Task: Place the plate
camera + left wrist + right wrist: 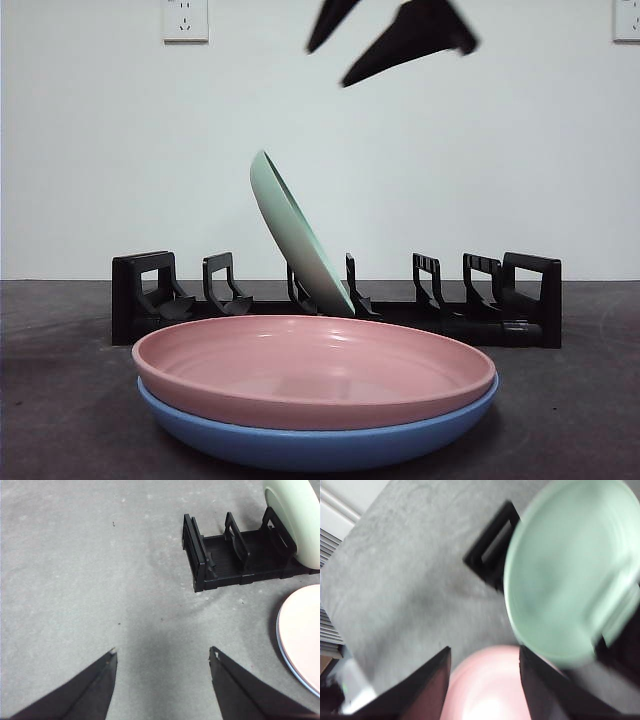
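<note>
Overhead, right end effector [335, 62] open-jawed.

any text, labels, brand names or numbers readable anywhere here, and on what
None can be read.
green plate, pink plate, blue plate: plain, no print.
black rack: no label visible.
wall sockets: only slot holes, no lettering legible.
right gripper, left gripper: no markings.

Bare lab bench — grey tabletop [60, 400], blank white wall [100, 150], wall sockets [185, 20].
</note>
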Robot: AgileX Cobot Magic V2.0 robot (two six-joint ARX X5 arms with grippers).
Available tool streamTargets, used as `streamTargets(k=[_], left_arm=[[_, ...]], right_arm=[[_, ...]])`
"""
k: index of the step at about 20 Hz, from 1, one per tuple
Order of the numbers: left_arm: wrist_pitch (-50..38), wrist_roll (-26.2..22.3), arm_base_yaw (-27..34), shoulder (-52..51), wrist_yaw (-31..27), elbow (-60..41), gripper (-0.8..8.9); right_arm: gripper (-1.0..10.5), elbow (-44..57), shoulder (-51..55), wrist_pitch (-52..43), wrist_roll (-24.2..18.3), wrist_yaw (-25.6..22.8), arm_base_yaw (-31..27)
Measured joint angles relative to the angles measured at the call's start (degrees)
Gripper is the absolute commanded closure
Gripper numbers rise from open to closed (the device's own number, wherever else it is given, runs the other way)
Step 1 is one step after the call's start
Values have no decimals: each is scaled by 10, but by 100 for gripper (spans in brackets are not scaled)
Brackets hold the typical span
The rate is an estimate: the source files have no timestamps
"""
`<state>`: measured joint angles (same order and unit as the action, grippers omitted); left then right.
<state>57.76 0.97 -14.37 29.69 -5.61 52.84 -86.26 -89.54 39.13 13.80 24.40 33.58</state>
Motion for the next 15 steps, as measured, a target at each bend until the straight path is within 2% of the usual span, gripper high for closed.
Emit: streamTargets(k=[7,15], left_arm=[[-44,0,0,0,0,0,534],[-60,0,0,0,0,0,534]], right_arm=[[730,-196,-161,37,2,-19,19],[730,-219,-220,40,2,-49,20]])
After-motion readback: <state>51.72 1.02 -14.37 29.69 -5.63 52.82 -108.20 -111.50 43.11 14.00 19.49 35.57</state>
